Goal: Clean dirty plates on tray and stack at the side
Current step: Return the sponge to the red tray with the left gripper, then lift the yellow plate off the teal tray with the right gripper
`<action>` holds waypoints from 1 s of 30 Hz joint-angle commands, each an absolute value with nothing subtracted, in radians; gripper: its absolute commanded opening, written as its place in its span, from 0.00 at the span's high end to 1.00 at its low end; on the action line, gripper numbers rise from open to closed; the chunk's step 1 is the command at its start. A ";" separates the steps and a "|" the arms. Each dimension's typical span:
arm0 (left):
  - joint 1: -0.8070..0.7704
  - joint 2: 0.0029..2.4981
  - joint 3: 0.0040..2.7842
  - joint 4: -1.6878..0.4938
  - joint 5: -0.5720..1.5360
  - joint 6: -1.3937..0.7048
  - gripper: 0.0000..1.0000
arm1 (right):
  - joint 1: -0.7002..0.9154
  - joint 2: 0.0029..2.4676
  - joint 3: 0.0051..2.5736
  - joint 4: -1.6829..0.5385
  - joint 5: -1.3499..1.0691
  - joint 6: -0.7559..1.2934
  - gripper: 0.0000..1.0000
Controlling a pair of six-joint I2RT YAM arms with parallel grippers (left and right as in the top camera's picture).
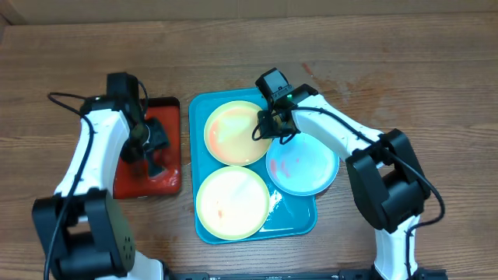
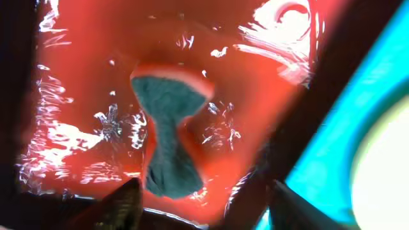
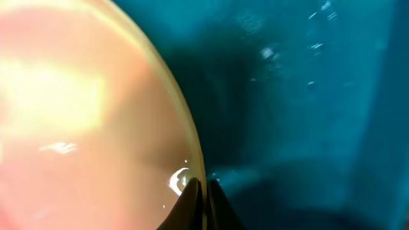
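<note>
Pinching the rim of the rear pale yellow-green round plastic plate (image 1: pixel 236 132), right gripper (image 3: pixel 203 188) pressed together on it; plate lies on the turquoise rectangular plastic tray (image 1: pixel 199 109). Best lift slow: rim looks wet, slippery. Neighbouring light teal round plate (image 1: pixel 302 165) just beside, likely snag. Meanwhile left gripper (image 2: pixel 206 191) spread over dark hourglass sponge (image 2: pixel 169 137) in small red tray (image 1: pixel 167 183).

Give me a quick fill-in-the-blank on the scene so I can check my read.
The red tray holds a ___.
The left gripper above it is ___.
The right gripper grips the far plate by its ___.
The blue tray carries ___ plates.
Missing words: sponge; open; rim; three.
</note>
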State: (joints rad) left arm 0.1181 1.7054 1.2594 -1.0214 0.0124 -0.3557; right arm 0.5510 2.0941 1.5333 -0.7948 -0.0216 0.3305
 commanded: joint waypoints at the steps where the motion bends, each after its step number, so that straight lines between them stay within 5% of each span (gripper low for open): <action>1: 0.118 1.591 1.316 -1.029 0.054 -0.324 0.20 | 0.572 1.977 1.573 -0.800 0.076 0.259 0.96; 3: 0.118 1.532 1.318 -1.039 0.053 -0.324 0.00 | 0.607 1.946 1.573 -0.818 0.215 0.259 0.96; 14: 0.118 1.484 1.317 -1.083 0.025 -0.324 0.00 | 0.837 1.924 1.575 -0.750 0.780 0.149 0.96; 30: 0.118 1.484 1.317 -1.088 0.019 -0.325 0.00 | 0.911 1.848 1.619 -0.710 0.976 0.032 0.96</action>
